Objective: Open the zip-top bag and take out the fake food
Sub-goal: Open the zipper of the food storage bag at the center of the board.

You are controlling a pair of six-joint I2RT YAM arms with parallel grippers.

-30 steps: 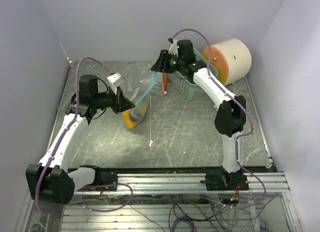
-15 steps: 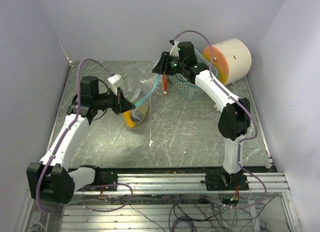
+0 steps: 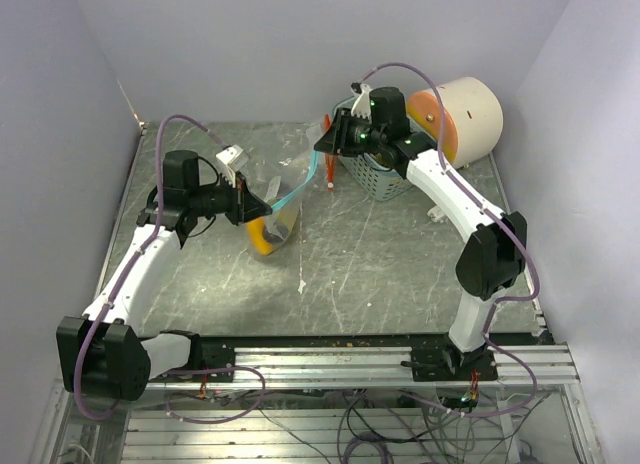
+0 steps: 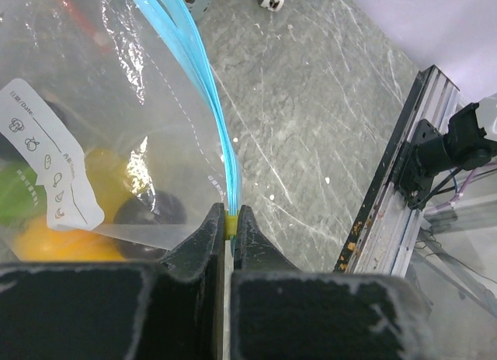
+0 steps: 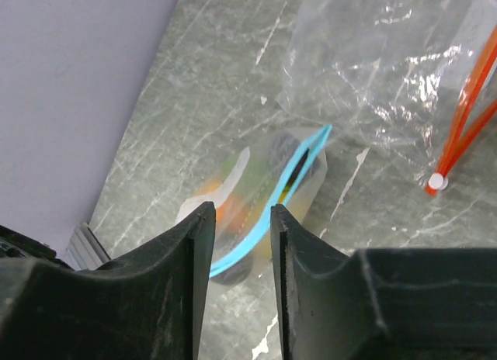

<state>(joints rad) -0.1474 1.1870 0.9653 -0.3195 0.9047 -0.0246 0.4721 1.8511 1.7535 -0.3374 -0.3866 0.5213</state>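
At the left of the overhead view, our left pincer (image 3: pixel 250 204) sits above the grey marbled worktop (image 3: pixel 390 269). Its jaws are pressed together on the near end of the blue zip strip (image 3: pixel 295 189) of the zip-top bag (image 3: pixel 280 216). From the left wrist we see the two black fingers (image 4: pixel 203 237) meeting on a small yellow-green tab at the strip's end. The strip rises from there toward the upper left of that frame.

The bag lies just right of this pincer, left of centre in the overhead view. The fake food (image 3: pixel 266 236) is all inside it. Through the clear wall we make out a yellow-orange piece, a green one and a dark one, beside a white printed label (image 4: pixel 50 185).

The strip slants up and right to our right pincer (image 3: pixel 326 149), in the upper middle of the frame. Its jaws stand apart. In the right wrist view the strip shows in the gap between them, its two edges parted near the far end. We cannot tell whether either finger touches it.

Just below that pincer an orange-red V-shaped piece (image 3: pixel 329 172) hangs beside crumpled clear plastic (image 5: pixel 388 57). Next comes a grey lattice basket (image 3: pixel 378 181). A cream cylinder (image 3: pixel 468 116) with an orange face lies at the upper right.
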